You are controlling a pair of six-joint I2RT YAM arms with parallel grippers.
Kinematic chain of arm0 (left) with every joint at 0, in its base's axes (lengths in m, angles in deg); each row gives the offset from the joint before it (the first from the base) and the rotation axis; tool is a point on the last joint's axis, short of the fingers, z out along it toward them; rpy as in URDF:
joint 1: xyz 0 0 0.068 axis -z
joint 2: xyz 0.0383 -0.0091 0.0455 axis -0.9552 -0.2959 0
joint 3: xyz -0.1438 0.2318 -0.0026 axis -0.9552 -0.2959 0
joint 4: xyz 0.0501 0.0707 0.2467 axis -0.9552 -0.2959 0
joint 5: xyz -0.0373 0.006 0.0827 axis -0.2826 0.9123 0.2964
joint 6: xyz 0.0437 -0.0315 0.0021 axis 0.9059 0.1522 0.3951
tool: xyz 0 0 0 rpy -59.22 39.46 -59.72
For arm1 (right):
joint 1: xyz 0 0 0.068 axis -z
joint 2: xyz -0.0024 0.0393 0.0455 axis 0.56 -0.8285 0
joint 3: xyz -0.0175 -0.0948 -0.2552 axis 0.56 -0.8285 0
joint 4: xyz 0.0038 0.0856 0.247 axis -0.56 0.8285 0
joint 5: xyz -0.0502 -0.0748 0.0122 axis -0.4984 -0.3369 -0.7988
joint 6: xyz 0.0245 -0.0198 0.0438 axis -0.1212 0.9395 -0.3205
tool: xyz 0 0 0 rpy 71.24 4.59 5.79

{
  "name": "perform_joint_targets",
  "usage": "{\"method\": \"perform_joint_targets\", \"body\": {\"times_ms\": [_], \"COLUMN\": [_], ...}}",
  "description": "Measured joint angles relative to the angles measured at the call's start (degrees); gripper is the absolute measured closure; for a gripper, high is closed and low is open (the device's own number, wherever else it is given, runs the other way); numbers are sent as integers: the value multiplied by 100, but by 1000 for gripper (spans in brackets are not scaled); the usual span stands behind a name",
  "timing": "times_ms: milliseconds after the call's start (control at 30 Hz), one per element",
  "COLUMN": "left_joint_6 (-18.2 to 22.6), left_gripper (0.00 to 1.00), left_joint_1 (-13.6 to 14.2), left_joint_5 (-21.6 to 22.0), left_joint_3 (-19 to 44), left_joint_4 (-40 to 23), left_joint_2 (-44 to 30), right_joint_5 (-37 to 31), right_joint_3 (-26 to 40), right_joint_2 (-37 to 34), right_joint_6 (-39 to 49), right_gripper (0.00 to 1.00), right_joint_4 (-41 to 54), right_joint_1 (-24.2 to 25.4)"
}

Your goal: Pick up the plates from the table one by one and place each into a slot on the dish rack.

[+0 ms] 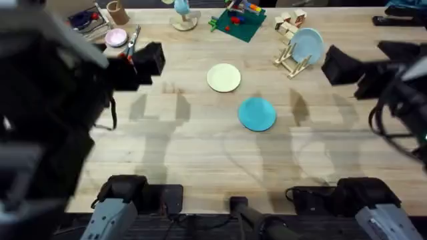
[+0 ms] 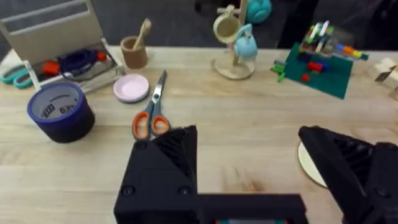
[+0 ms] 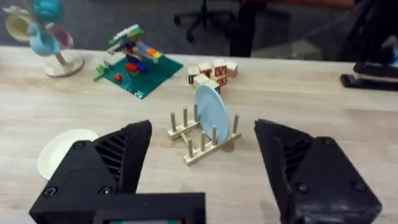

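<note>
Nearest the arm bases, the desk (image 1: 200, 167) carries nothing of the task. Farther out, near the middle, the cyan plate (image 1: 257, 113) lies flat; just beyond it and slightly left lies the cream plate (image 1: 223, 77), also flat and apart from the cyan one. Neither is touched by a tool.

At about that depth the left tool (image 2: 249, 162) hangs at the left, above the desk, jaws spread wide and holding nothing. The right tool (image 3: 202, 168) hangs at the right, likewise spread and empty, facing the rack.

Beyond the plates, at the far right, stands the rack (image 1: 292, 59). A pale blue plate (image 3: 211, 112) stands upright in one slot (image 3: 214, 134); the pegs beside it are free. Wooden blocks (image 3: 211, 71) lie just behind the rack. Scissors (image 2: 152, 115), a pink dish (image 2: 131, 87) and a tape roll (image 2: 59, 112) lie at the far left, clear of the work.

Finding: both task plates remain on the desk; neither is racked. Judged progress: none visible. Both picks and both placements are outstanding.
</note>
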Motion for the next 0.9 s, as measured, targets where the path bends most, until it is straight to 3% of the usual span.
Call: {"method": "perform_joint_targets", "body": {"times_ms": [267,500,900], "left_joint_6": [0,0,-1], "left_gripper": [8,8,8], "left_joint_1": [0,0,0], "left_joint_5": [-63,-432,-715], "left_joint_3": [1479,2180,2283], "left_joint_4": [-790,-1008,-1057], "left_joint_2": [-1965,-3104,-3416], "right_joint_5": [0,0,0], "right_joint_3": [1585,2705,2916], "right_joint_2": [-1923,-3246,-3576], "right_joint_6": [-1,0,0], "right_gripper": [5,6,5], "right_joint_4": [937,1645,1695], "right_joint_1": [0,0,0]}}
